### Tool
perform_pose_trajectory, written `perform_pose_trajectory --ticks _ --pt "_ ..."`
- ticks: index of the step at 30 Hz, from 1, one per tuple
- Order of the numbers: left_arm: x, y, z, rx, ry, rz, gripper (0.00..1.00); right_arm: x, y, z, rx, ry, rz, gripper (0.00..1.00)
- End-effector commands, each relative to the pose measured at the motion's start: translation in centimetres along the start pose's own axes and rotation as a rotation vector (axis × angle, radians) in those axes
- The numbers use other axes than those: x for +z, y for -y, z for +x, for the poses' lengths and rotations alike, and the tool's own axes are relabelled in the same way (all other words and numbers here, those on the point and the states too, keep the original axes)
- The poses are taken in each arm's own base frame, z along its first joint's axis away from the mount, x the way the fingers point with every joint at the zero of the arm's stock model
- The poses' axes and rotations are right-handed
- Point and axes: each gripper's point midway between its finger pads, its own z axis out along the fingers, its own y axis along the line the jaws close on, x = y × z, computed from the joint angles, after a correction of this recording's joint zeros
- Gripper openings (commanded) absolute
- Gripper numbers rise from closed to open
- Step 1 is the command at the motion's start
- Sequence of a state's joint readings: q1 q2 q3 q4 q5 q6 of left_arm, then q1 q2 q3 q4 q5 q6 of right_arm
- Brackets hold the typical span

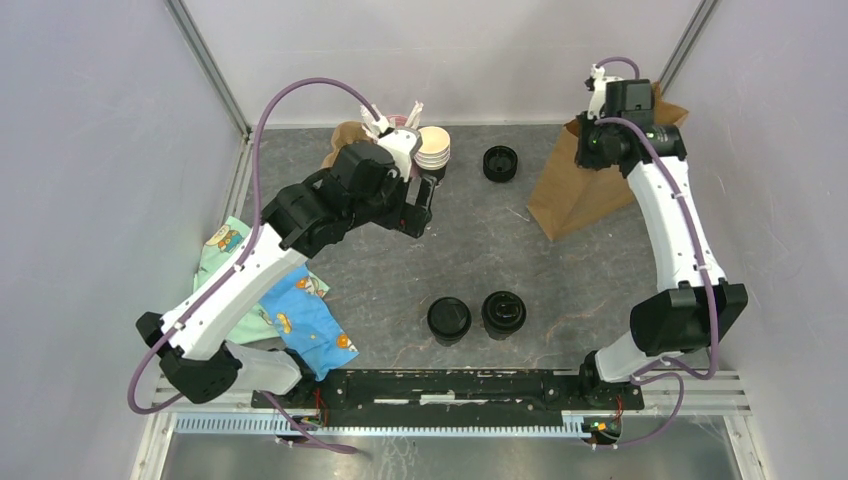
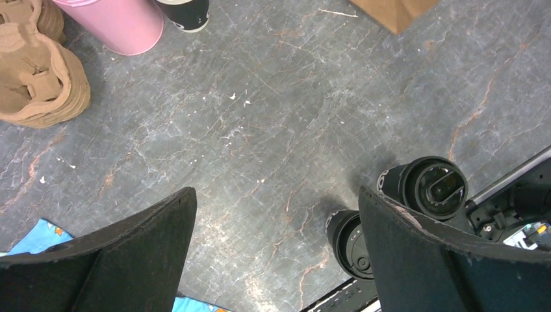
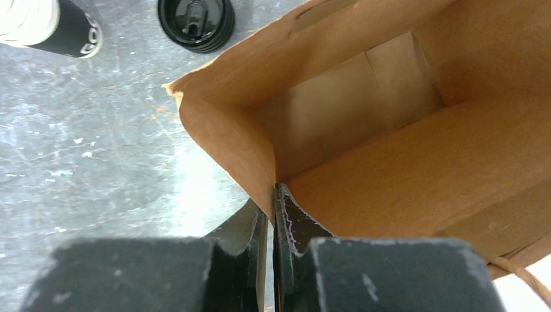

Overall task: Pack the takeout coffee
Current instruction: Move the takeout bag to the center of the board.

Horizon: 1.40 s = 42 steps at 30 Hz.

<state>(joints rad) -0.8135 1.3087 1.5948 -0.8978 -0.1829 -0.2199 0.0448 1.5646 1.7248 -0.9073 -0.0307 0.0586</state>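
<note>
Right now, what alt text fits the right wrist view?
The right tool is pinched shut on the rim of an open brown paper bag, whose visible interior holds nothing. A stack of black lids sits on the grey table beyond.

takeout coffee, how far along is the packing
Done: nothing is packed; the brown bag looks empty inside. In hand: the right pincer is pinched on the bag's rim. To do: both lidded black cups sit on the table, the open left pincer holds nothing; a cup has yet to be grasped and bagged.
</note>
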Motion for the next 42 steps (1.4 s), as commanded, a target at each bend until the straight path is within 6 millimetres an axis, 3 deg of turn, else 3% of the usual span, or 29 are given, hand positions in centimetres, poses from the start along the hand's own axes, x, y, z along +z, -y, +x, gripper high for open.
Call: perform_pose_trajectory --ticks 1,5,9,12,20,27,31,38,42 --pt "0.0 0.0 -2.6 -0.078 0.03 -0.029 1.0 -2.9 -2.9 -1.2 0.166 0.056 0.04 0.07" --pt "0.7 0.9 -4.3 -0.092 0.031 -0.002 1.0 -2.7 -6.7 -0.9 0.258 0.072 0.047 0.01" --pt "1.5 1.4 -4.6 -0.112 0.012 0.009 1.0 -1.3 -10.0 0.4 0.327 0.06 0.033 0.0" --pt "1.6 1.5 -4.6 -0.143 0.006 0.008 1.0 -1.2 -12.6 0.2 0.353 0.069 -0.005 0.0" --pt "0.9 0.4 -4.3 -0.17 0.024 -0.045 1.0 -1.3 -16.2 -1.4 0.403 0.131 -0.051 0.01" --pt "0.0 -0.7 -4.2 -0.191 0.047 -0.095 1.0 -1.9 -19.4 -4.1 0.361 0.152 -0.158 0.34" --pt "0.2 -1.4 -4.6 -0.224 0.059 -0.116 1.0 -3.6 -20.4 -5.2 0.259 0.162 -0.237 0.49" --pt "1.9 -3.9 -6.6 -0.347 0.093 -0.116 1.0 -9.0 -20.4 -7.0 0.028 0.307 -0.37 0.74" --pt "3.8 -7.8 -6.7 -0.505 0.091 -0.148 1.0 -13.9 -20.0 -9.1 -0.112 0.473 -0.443 0.89"
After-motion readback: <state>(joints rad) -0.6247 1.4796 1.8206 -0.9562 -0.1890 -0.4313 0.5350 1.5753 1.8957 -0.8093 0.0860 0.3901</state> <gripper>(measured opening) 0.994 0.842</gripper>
